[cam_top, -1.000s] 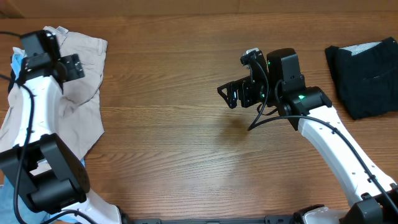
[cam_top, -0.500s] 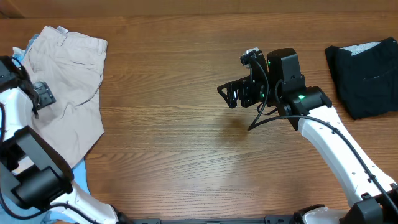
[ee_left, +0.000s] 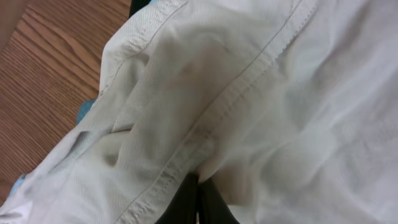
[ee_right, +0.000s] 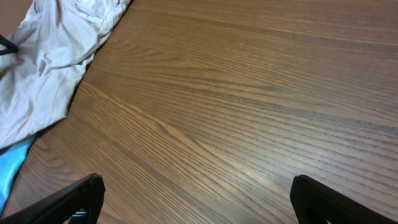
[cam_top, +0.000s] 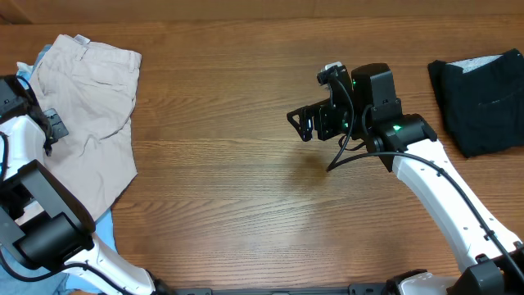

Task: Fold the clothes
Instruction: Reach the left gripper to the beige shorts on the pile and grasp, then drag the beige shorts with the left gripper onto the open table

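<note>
**A:** Where do we stand, widest thing first?

**B:** The tabletop [cam_top: 246, 213] is brown wood. The shorts [cam_top: 94, 98] lie at its far left corner, loosely spread and not yet folded. Their long axis runs from the waistband at the far edge back toward us.

**A:** Which arm do we count on?

**B:** The left arm [cam_top: 20, 143]. It sits at the left edge of the shorts, touching them. The right arm [cam_top: 426, 184] hangs over the middle of the tabletop, well apart from the shorts. A black garment [cam_top: 483, 90] lies beyond it on the far right, and a blue cloth [cam_top: 102, 220] peeks from under the near hem.

**A:** And the jaws?

**B:** In our left wrist view they are pressed together low in the frame, with a seamed fold of the shorts bunched over them. We judge they are pinching that cloth. The right jaws stand wide apart and hold nothing, and they face across the wood toward the shorts.

**A:** So what does the next move turn on?

**B:** We think the fold goes across that long axis, with the left edge carried rightward. The left arm is already on that edge.
</note>
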Robot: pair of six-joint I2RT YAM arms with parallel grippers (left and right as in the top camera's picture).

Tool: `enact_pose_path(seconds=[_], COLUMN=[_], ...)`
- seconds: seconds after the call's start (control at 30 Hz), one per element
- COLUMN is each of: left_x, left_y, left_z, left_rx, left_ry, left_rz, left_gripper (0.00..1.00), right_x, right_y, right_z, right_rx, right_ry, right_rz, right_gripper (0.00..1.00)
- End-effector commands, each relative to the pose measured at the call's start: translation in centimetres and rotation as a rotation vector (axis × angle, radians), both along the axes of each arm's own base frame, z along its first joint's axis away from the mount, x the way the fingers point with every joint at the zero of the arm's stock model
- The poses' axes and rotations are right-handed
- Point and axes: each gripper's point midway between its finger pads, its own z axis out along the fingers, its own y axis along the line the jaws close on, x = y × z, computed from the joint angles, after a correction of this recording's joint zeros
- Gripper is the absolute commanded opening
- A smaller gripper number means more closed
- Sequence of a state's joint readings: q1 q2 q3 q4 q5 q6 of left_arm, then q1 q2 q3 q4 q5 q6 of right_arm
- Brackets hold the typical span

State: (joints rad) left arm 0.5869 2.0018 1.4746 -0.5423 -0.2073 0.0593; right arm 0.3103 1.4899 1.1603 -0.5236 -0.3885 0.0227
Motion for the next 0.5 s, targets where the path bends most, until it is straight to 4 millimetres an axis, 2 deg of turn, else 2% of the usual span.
enact_pose_path(seconds=[0.0, 0.07, 0.13, 0.2, 0.27, 0.33, 0.47], left_x=[1.3, 2.4, 3.3, 4.7, 6.4, 7.4, 8.5], left_y=[-1.0, -2.9, -5.1, -8.7, -14.5, -19.1, -32.0], left_z=[2.6, 5.8, 8.0, 10.1, 12.2, 13.1, 13.7], left_rx=[0.026, 0.045, 0.032, -0.005, -0.064, -0.120, -0.266], left_ry=[-0.039, -0.093, -0.150, -0.212, -0.273, -0.306, -0.336], left_rz=[-0.025, -0.056, -0.092, -0.183, -0.325, -0.426, -0.672], left_gripper=[0.04, 0.04, 0.04, 0.04, 0.04, 0.04, 0.04], right_x=[0.6, 0.6, 0.7, 0.8, 0.9, 1.0, 1.1], right_y=[0.3, 0.3, 0.3, 0.3, 0.4, 0.4, 0.1], right_z=[1.4, 1.4, 1.5, 1.6, 1.7, 1.8, 2.3], right_rx=[0.010, 0.010, 0.011, 0.013, 0.015, 0.017, 0.038], right_ry=[-0.036, -0.037, -0.040, -0.047, -0.053, -0.057, -0.055], right_rz=[-0.004, -0.003, -0.003, -0.004, -0.004, -0.004, -0.027], right_gripper=[1.00, 1.00, 1.00, 1.00, 1.00, 1.00, 1.00])
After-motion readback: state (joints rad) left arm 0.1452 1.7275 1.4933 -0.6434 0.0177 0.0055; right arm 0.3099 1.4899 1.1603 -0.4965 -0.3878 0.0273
